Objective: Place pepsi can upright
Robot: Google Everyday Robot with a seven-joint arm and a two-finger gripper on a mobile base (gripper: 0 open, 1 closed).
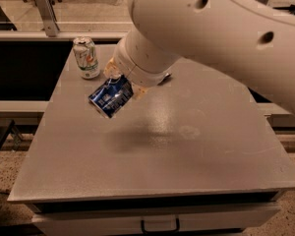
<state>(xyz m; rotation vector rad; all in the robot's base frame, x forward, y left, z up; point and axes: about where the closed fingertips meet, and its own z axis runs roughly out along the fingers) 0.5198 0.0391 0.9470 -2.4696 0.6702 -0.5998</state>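
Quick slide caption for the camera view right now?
Gripper holds the pepsi can tilted above the grey table, near an upright white-and-green can.

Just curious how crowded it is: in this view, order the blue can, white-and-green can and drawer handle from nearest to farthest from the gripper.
1. Pepsi can: held tilted in the gripper, over the table, left side.
2. White-and-green can: upright, back left corner.
3. Drawer handle: low at the front, under the tabletop.
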